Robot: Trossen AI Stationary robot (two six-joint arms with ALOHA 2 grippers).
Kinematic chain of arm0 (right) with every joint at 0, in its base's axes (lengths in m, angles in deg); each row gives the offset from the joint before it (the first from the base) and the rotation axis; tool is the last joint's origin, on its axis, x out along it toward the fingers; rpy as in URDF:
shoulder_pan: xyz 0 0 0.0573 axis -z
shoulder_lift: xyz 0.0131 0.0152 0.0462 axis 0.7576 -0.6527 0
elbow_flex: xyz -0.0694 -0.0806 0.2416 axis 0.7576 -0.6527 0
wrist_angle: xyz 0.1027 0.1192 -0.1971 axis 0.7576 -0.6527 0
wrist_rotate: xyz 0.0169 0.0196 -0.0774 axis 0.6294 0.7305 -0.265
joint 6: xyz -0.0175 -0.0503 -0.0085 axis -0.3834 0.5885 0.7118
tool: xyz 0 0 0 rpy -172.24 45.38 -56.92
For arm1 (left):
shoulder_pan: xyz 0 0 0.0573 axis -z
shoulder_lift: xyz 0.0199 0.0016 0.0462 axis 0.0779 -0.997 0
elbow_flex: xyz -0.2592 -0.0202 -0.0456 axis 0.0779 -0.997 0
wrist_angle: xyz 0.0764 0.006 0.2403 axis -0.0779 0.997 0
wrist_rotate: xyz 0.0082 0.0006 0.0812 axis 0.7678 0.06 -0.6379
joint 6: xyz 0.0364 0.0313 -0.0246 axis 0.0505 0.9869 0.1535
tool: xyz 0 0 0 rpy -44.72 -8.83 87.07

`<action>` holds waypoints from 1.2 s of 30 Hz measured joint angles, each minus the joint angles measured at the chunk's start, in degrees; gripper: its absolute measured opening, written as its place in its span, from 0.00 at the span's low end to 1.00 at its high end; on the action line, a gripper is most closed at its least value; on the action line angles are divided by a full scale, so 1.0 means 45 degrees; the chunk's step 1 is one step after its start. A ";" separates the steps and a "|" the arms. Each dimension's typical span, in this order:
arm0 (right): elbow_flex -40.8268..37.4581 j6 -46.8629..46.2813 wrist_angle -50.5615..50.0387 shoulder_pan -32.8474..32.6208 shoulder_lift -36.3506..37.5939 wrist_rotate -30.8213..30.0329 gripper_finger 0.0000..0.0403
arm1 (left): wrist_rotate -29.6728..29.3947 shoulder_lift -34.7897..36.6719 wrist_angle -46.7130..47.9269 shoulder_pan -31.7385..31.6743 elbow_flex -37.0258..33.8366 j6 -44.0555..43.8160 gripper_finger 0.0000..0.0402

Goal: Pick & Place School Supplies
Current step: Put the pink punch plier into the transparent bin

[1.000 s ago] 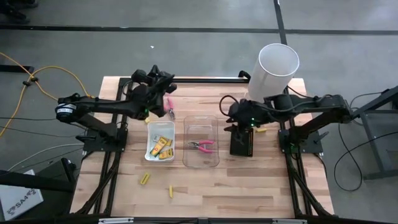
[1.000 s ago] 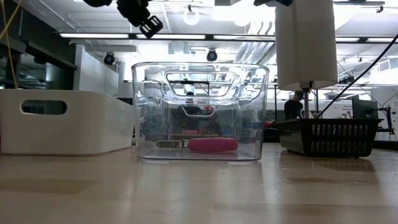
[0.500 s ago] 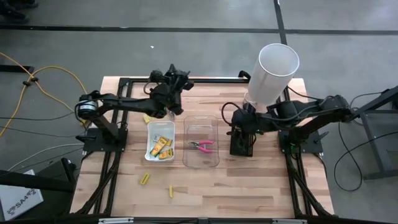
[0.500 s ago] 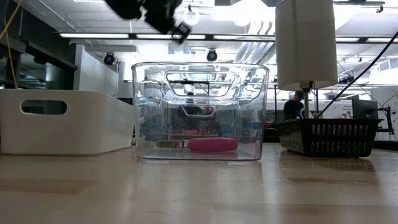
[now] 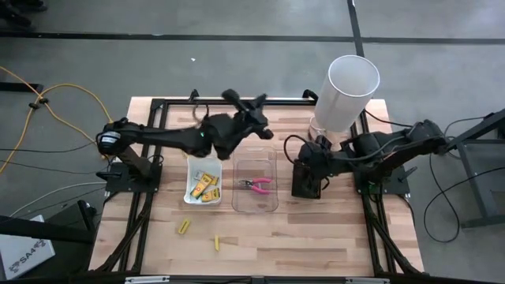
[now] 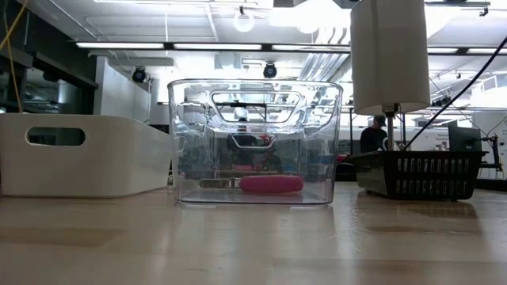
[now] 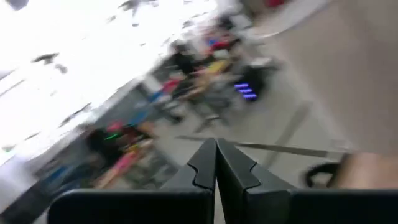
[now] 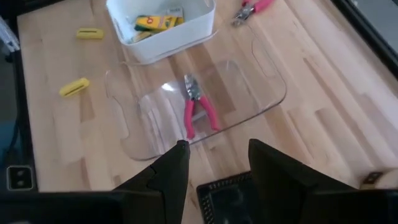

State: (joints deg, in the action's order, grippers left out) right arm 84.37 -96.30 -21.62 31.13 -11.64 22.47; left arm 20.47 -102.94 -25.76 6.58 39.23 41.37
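Left gripper [image 7: 216, 163] raised above clear tray [image 5: 256, 180], jaws closed, empty; right gripper [image 8: 214, 160] beside it, jaws open over black box [image 5: 306, 183]. Pink-handled pliers [image 5: 256, 184] inside tray.

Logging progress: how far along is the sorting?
Done: one pliers in the clear tray, yellow boxes in the white tray. In hand: nothing; left gripper shut empty, right gripper open over the black basket. Left: second pliers and three yellow pieces on the table.
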 joint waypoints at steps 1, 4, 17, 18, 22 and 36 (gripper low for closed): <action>0.0000 -0.0188 -0.0032 -0.0143 0.0000 -0.0001 0.39 | 0.0822 0.0041 0.1624 -0.0161 0.0477 -0.0860 0.00; 0.0000 -0.0784 -0.0287 -0.0687 0.0000 -0.0275 0.39 | 0.2961 0.0298 0.5870 -0.1217 0.1763 -0.3815 0.00; 0.0000 -0.2336 -0.0684 -0.2458 -0.0023 -0.1937 0.39 | 0.8642 0.1713 1.7138 -0.8676 0.2212 -1.3076 0.00; 0.0000 -0.2333 -0.0679 -0.2458 -0.0043 -0.2022 0.39 | 0.8894 0.1627 1.7689 -0.8995 0.2215 -1.3243 0.00; 0.0000 -0.2207 -0.0689 -0.2453 -0.0068 -0.2479 0.39 | 0.9035 0.1297 2.0004 -0.9546 0.2210 -1.2975 0.00; 0.0000 -0.1893 -0.0684 -0.2448 -0.0068 -0.2593 0.39 | 0.8838 0.0407 2.2189 -0.8946 0.2195 -1.0540 0.00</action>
State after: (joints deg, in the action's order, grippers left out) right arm 84.37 -104.82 -24.70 20.11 -11.95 10.80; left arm 60.24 -101.10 74.09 -33.67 49.11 -6.06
